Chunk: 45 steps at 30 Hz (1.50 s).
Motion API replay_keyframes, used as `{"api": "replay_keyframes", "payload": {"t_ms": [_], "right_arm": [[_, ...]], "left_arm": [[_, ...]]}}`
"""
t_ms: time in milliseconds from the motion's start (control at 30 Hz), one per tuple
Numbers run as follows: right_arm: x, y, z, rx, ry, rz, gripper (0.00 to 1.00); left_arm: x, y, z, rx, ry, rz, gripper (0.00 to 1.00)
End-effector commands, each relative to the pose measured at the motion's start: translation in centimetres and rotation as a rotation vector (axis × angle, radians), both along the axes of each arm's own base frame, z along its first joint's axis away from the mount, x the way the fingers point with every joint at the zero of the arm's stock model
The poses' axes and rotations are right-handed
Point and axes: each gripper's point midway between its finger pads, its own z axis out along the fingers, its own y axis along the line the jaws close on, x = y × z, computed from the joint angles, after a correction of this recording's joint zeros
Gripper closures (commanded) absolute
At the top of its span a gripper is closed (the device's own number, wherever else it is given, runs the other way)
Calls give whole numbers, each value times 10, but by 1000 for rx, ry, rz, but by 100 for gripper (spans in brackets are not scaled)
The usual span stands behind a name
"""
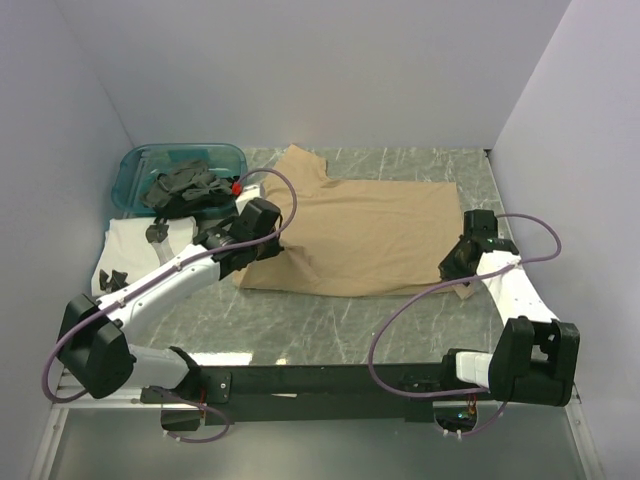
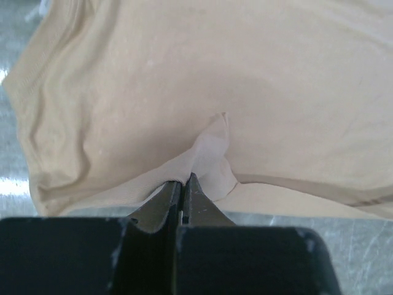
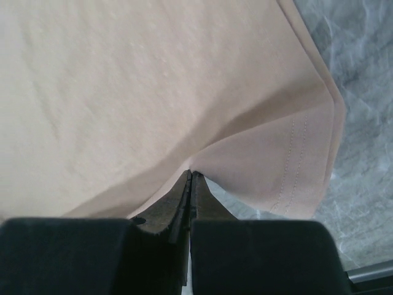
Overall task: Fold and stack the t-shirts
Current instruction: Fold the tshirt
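Top external view: shirt (image 1: pixel 360 235) lies lengthwise left-right, beyond both arms; left fingers (image 2: pixel 158 208) and right fingers (image 3: pixel 209 209) each pinch its near edge, one per end.

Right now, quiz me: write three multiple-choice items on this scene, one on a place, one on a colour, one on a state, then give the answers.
1. Where on the table does the bin stand?
A. near right
B. far left
C. centre
2. What colour is the spread shirt?
A. tan
B. blue
C. red
3. How is the left gripper?
A. open above the shirt
B. shut on nothing
C. shut on the shirt
Answers: 1 B, the top view shows it in the far left corner; 2 A, the cloth is tan in every view; 3 C, the left wrist view shows it pinching a fold at the shirt's edge.
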Motion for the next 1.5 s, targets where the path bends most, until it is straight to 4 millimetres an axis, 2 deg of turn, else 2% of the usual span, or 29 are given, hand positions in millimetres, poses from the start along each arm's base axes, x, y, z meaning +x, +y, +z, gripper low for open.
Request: {"api": "replay_keyframes", "payload": {"t_ms": [0,167,533,733,867,900,967,1000,1033,1100,1133,1167,1233,1300,1333,1367,1467], "right_arm": [[27,-9,26,-41,-99,5,100],[37,-13,33,-59,-113,-4,100],[53,-20,39,-84,-132,-23,100],[61,-25,34,-112,-92,6,100],[68,-25,10,-99,13,33,100],[72,-27,5,-103,21,23,100],[89,-31,-3,-106,3,-7,97],[97,-34,-4,-119,-5,-18,91],[99,-40,-6,-139,13,-45,79],[116,-48,-1,-175,9,-67,70],[118,-53,1,-196,11,-82,67],[124,-63,6,-243,9,-112,63],[121,-71,12,-284,38,-140,57],[122,-72,23,-289,12,-140,55],[123,-70,26,-279,-16,-132,40],[119,-65,30,-269,-34,-110,19],[114,-42,30,-177,-83,-28,16]], "left_arm": [[31,-8,34,-2,-145,-30,99],[50,-12,46,23,-205,-61,99],[90,-11,54,27,-274,-87,99],[117,-14,34,72,-250,-137,99],[141,-11,18,104,-248,-144,97],[149,-12,5,109,-229,-148,96],[166,-4,-5,99,-215,-133,92],[182,1,-16,102,-192,-121,88],[189,3,-20,96,-180,-111,72],[206,3,-27,86,-150,-104,50],[212,7,-28,81,-144,-91,23],[216,8,-27,73,-141,-83,16],[221,4,-18,61,-156,-90,1],[217,1,-8,36,-169,-105,1],[214,-2,-6,17,-175,-121,1],[211,-2,-3,3,-178,-117,1],[195,0,3,-30,-181,-110,1]]}}
